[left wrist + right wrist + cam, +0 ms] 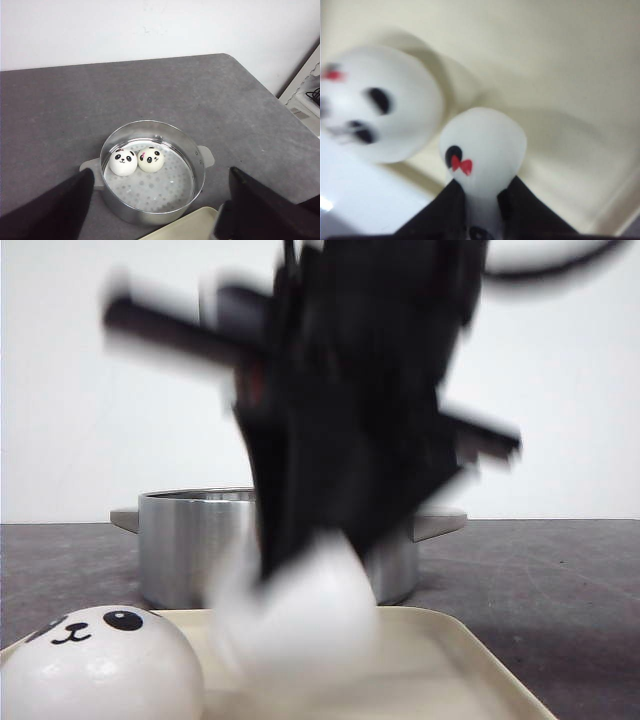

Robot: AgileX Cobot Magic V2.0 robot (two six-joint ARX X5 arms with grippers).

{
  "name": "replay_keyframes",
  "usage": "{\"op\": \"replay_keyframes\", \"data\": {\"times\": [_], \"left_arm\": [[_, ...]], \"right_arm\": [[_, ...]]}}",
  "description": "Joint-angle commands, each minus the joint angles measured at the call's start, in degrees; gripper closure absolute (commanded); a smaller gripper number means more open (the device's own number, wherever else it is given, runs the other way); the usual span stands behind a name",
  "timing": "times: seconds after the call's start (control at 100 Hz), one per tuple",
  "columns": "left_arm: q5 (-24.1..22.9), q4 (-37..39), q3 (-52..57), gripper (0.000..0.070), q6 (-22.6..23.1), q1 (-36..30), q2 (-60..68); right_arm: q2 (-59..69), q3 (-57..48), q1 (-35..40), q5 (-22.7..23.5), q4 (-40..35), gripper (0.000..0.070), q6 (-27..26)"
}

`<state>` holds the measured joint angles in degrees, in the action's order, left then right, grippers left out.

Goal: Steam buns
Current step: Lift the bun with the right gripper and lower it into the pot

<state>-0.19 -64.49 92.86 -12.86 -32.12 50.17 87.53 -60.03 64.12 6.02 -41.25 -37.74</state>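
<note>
Two panda-faced buns (123, 162) (150, 159) sit side by side inside the steel steamer pot (199, 170). My left gripper (160, 175) hovers above the pot, open, with nothing between its fingers. In the right wrist view my right gripper (485, 182) is shut on a white bun (485, 142) with a red bow, squeezing its base. That bun (300, 615) hangs blurred just over the cream tray (450, 660), under the blurred black arm. Another panda bun (95, 665) (375, 102) rests on the tray beside it.
The pot (185, 540) stands right behind the tray on a dark grey table (560, 570). A corner of the tray (190, 227) lies against the pot's near side. A white wall backs the table, and its right edge (260, 87) drops off.
</note>
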Motion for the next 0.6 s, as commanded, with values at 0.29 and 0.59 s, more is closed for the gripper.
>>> {"op": "replay_keyframes", "data": {"times": [0.29, 0.59], "left_arm": [[-0.3, 1.3, 1.2, 0.0184, 0.2, -0.3, 0.4], [-0.5, 1.5, 1.2, 0.0184, 0.2, -0.3, 0.8]], "right_arm": [[-10.4, -19.1, -1.3, -7.9, -1.8, 0.0700, 7.8], [-3.4, -24.1, -13.1, -9.0, -1.6, 0.0700, 14.8]]}}
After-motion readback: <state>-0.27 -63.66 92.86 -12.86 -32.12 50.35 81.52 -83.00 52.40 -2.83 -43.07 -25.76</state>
